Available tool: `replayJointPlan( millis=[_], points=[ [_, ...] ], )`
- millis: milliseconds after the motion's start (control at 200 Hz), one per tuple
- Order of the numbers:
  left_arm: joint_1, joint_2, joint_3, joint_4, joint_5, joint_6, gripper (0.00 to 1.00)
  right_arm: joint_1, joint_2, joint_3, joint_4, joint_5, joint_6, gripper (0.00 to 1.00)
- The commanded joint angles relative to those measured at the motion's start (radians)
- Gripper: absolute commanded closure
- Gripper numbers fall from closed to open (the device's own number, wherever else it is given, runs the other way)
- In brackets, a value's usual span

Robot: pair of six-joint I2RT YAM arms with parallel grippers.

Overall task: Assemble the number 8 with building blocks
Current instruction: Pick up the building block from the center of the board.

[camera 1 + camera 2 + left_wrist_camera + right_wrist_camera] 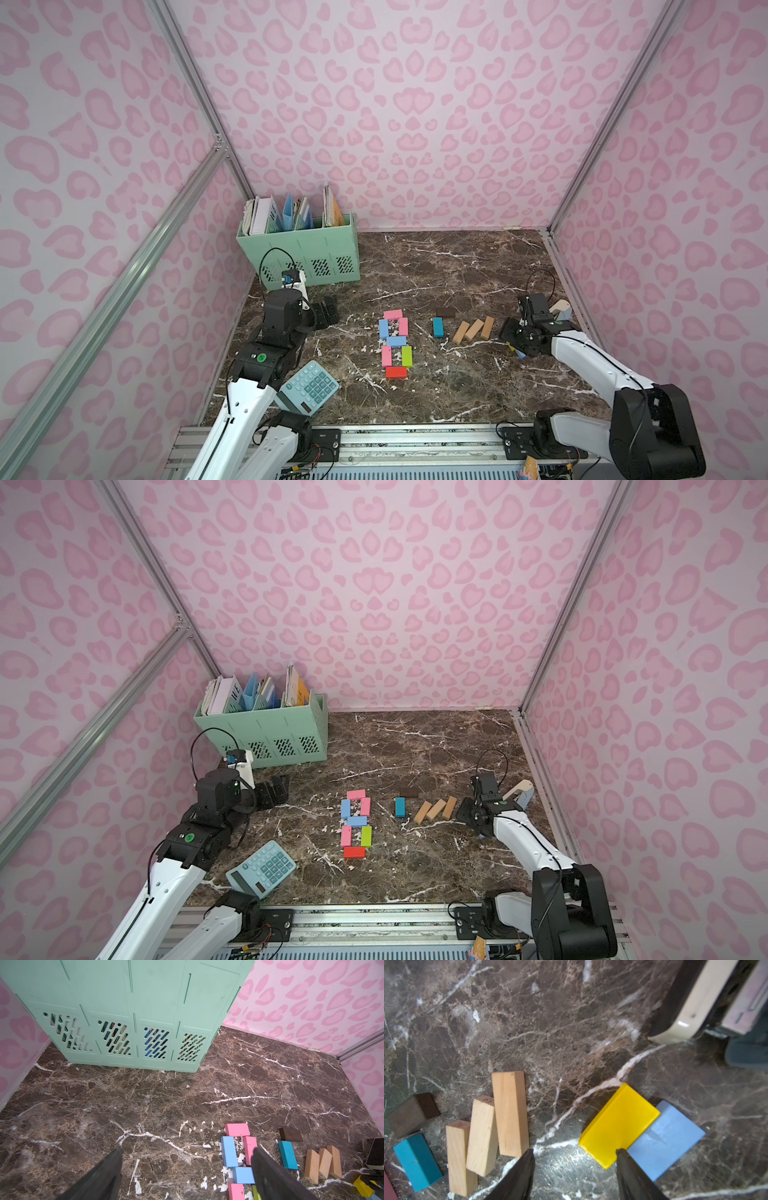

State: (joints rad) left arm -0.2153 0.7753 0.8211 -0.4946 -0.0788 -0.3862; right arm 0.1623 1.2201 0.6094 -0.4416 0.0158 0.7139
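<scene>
Seven building blocks lie in a figure-eight shape mid-table: pink [392,314] at the top, light blue [396,341] across the middle, red [395,372] at the bottom. To its right lie a teal block [437,327], a dark brown one [445,312] and three bare wood ones [473,329]. My right gripper [574,1152] is open low over the table. One of its fingertips [619,1152] is at the edge of a yellow block [618,1124] that leans on a light-blue block [670,1138]. My left gripper [187,1155] is wide open and holds nothing, left of the figure.
A mint-green file holder [299,249] with papers stands at the back left. A light-blue calculator [309,386] lies at the front left by my left arm. A cream device [691,1005] sits by the right wall, close behind my right gripper [510,334].
</scene>
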Motion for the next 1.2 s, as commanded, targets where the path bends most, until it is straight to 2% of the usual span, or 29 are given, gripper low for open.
replayJointPlan(
  millis=[0, 850, 1195],
  points=[
    [0.000, -0.002, 0.005, 0.017, 0.008, 0.002, 0.02, -0.001, -0.009, -0.003, -0.012, 0.010, 0.015, 0.35],
    [0.000, 0.004, 0.005, 0.019, 0.013, -0.001, 0.02, 0.000, -0.022, -0.026, -0.009, -0.042, 0.066, 0.38],
    [0.000, 0.005, 0.004, 0.017, 0.011, 0.000, 0.02, 0.000, 0.028, -0.022, -0.022, -0.030, 0.082, 0.40]
  ],
)
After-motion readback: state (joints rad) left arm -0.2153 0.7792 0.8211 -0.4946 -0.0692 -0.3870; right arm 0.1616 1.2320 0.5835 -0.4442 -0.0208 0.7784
